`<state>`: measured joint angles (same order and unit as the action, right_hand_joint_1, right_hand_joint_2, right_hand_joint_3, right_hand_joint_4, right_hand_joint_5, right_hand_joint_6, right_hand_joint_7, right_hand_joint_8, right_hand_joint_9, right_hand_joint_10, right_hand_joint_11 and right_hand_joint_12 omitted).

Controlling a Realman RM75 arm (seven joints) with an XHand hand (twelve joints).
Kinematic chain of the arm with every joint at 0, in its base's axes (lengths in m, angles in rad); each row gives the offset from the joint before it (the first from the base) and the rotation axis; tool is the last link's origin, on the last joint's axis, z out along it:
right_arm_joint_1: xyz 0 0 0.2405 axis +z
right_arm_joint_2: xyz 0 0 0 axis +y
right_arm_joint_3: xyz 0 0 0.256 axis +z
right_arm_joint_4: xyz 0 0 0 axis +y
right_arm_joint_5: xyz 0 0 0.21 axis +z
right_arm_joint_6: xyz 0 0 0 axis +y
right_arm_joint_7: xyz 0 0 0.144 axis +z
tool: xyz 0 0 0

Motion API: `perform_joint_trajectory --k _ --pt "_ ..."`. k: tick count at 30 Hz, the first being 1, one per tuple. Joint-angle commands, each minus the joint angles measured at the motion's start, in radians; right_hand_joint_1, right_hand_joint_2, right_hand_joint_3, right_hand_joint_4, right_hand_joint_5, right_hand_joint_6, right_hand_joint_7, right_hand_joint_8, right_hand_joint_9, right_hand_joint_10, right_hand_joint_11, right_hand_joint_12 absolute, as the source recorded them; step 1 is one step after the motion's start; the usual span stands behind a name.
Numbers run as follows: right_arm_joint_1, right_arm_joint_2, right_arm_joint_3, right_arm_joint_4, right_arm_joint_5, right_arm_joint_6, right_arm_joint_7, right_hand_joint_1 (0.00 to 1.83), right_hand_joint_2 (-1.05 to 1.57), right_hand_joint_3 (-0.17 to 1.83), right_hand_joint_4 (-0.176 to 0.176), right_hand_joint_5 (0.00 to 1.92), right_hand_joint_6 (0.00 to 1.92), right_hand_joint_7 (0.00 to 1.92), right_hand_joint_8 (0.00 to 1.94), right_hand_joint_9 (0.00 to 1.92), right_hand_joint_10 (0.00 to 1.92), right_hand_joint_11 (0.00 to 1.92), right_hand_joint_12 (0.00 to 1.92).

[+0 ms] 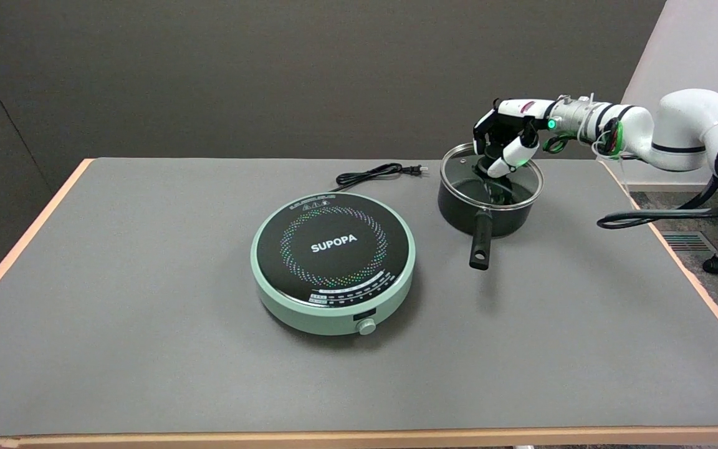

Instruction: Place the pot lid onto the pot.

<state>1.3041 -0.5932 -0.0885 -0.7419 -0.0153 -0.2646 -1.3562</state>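
Note:
The black pot [487, 215] stands at the table's back right, its long black handle [481, 242] pointing toward the near edge. The glass pot lid [518, 181], with a metal rim, lies over the pot's mouth and looks about level with the rim. My right hand [505, 146] reaches in from the right above the lid, its fingers curled down around the lid's dark knob [481, 166]. The knob is partly hidden by the fingers, so I cannot tell how tight the contact is.
A mint-green induction cooker [333, 262] marked SUPOPA sits at the table's middle, its dial at the front. Its black power cord [374, 173] lies coiled behind it, left of the pot. The table's right edge [677, 262] runs close to the arm.

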Motion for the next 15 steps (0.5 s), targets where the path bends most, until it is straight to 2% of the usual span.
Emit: perform_joint_trajectory --k 1,2,3,4,12,15 --pt "0.008 0.015 0.008 -0.027 -0.026 0.007 0.013 1.36 0.93 0.39 0.176 0.69 0.97 0.94 1.15 0.88 1.26 0.69 1.89" --pt "0.009 0.017 0.008 -0.030 -0.026 0.008 0.013 1.36 0.95 0.36 0.176 0.70 0.91 0.94 1.14 0.89 1.20 0.66 1.92" --pt "0.009 0.019 0.008 -0.032 -0.026 0.008 0.013 1.16 0.75 0.77 0.176 0.70 0.84 0.92 0.82 0.90 1.12 0.61 1.92" --pt "0.009 0.019 0.008 -0.034 -0.026 0.008 0.013 1.09 0.67 0.92 0.176 0.70 0.79 0.91 0.69 0.91 1.06 0.56 1.92" --pt "0.006 0.022 0.008 -0.038 -0.027 0.008 0.010 1.07 0.68 0.87 0.176 0.70 0.74 0.91 0.63 0.91 0.97 0.50 1.92" --pt "0.007 0.023 0.008 -0.039 -0.027 0.005 0.010 1.02 0.65 0.87 0.176 0.70 0.64 0.89 0.59 0.91 0.90 0.40 1.92"
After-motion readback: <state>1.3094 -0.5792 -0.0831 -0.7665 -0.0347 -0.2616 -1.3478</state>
